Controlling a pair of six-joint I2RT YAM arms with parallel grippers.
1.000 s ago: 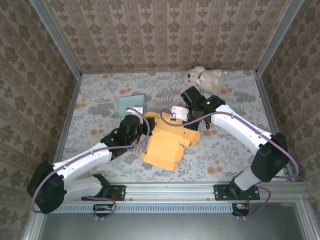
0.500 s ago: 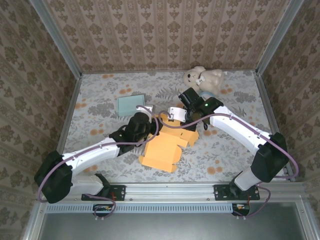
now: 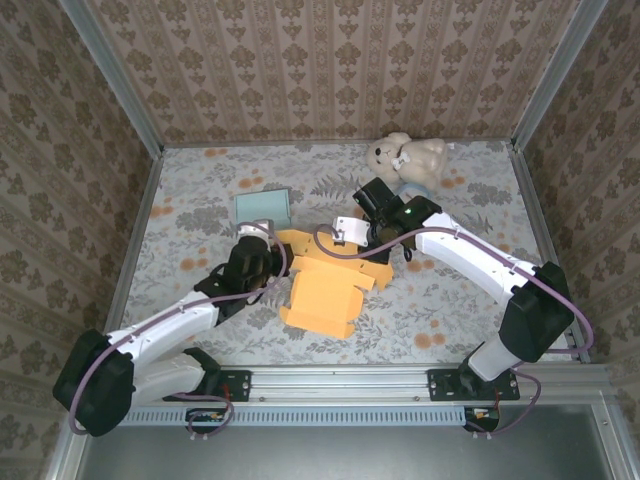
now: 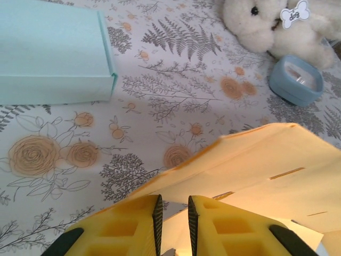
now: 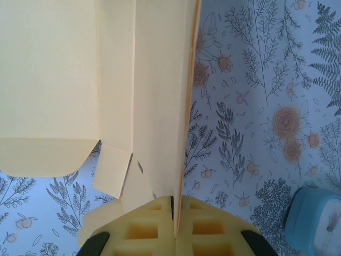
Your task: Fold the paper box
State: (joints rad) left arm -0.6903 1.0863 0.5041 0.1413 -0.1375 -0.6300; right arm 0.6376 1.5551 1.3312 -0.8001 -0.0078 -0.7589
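Observation:
The orange paper box lies half-folded in the middle of the table, one panel standing up at its far side. My right gripper is shut on that upright panel's edge; in the right wrist view the panel runs straight up out of the closed gripper. My left gripper sits at the box's far left corner. In the left wrist view this gripper stands narrowly open, with nothing between its fingers and a raised box flap just ahead of it.
A flat teal box lies behind the left gripper. A white teddy bear sits at the back, with a small blue container beside it. Metal rails border the table.
My left gripper has pulled back left off the box to its far left corner. The box has shifted slightly. The right gripper keeps its hold on the panel.

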